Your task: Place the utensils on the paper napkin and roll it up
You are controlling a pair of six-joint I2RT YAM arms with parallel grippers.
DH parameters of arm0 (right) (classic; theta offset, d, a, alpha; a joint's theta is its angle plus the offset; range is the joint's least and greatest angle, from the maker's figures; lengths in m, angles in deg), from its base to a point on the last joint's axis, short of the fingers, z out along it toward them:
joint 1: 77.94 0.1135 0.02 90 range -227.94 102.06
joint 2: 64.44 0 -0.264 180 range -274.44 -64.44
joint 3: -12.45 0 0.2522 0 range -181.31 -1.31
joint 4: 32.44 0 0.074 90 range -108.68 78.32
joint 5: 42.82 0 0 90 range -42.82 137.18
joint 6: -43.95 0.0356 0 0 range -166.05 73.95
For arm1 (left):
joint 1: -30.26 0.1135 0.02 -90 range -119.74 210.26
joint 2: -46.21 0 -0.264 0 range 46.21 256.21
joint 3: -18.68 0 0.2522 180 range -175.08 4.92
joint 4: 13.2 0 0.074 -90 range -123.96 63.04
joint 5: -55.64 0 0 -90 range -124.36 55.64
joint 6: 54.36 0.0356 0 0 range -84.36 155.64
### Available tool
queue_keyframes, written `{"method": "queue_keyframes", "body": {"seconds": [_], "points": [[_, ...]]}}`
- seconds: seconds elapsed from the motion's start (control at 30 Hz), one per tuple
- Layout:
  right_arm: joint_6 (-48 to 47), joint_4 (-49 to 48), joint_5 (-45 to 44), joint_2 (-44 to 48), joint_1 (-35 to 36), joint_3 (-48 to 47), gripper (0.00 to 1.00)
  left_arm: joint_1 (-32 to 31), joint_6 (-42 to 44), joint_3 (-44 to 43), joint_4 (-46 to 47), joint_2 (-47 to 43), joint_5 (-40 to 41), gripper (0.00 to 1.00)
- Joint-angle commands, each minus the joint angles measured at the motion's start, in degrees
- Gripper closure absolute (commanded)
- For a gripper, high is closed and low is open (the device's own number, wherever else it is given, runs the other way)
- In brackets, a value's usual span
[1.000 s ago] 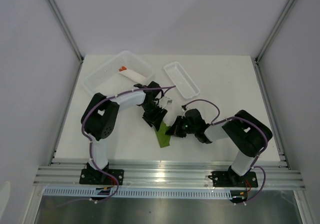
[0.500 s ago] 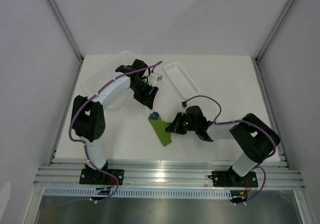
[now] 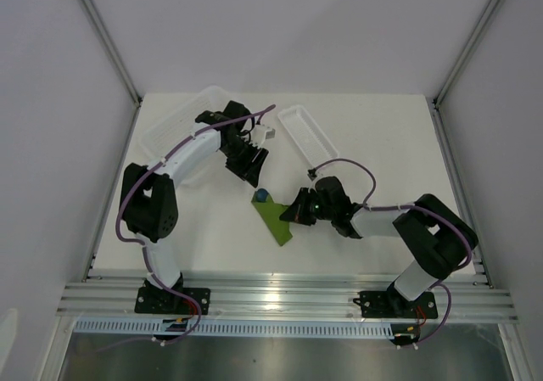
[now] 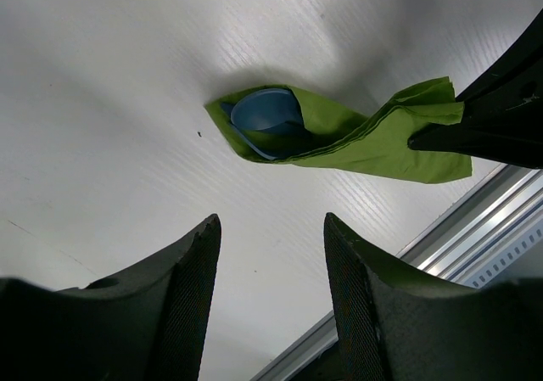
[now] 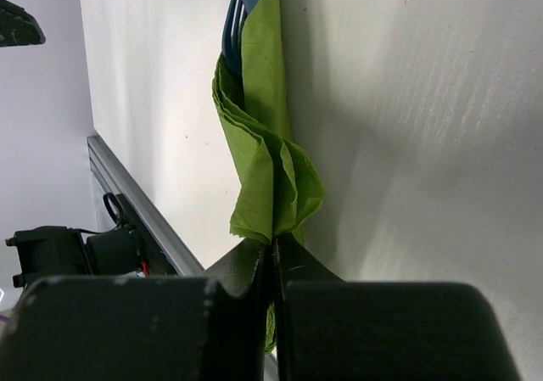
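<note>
Rolling appears near done: your right tool [image 5: 273, 249] pinches napkin [image 3: 273, 218] around utensils [image 4: 263, 120]; left tool [image 4: 271, 228], eleven o'clock, spread. Release gently.

So the whole setup sat on a plain white table [image 3: 382, 135], matte, with a faint streaky grain you could only catch up close from the left wrist view. Pale grey-white walls boxed it in: a back wall [image 3: 280, 33], a left wall [image 3: 51, 143] and a right wall [image 3: 509, 186]. Slim aluminium posts ran up the two back corners, left one [image 3: 103, 35] and right one [image 3: 472, 40]. Along the near edge was a ribbed aluminium rail [image 3: 280, 300], then a white slotted strip [image 3: 254, 327], then a shiny metal sheet [image 3: 280, 360]. Lighting was soft and even, shadows pretty blurry.
</note>
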Motion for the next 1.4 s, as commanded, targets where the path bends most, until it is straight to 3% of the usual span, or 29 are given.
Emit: {"method": "queue_keyframes", "body": {"seconds": [0.0, 1.2, 1.37], "points": [[-1.2, 0.5, -0.7, 1.8, -0.4, -1.8, 1.00, -0.1, 1.0, -0.6, -0.2, -2.6, -0.5, 0.44], [-4.0, 2.2, -0.5, 5.8, -4.6, -5.7, 1.00, 0.0, 1.0, 0.4, -0.6, -3.2, -1.6, 0.45], [-4.7, 2.9, -0.7, 6.1, -4.9, -6.2, 1.00, 0.7, -0.1, 0.1, -1.4, -2.9, -4.6, 0.44]]}}
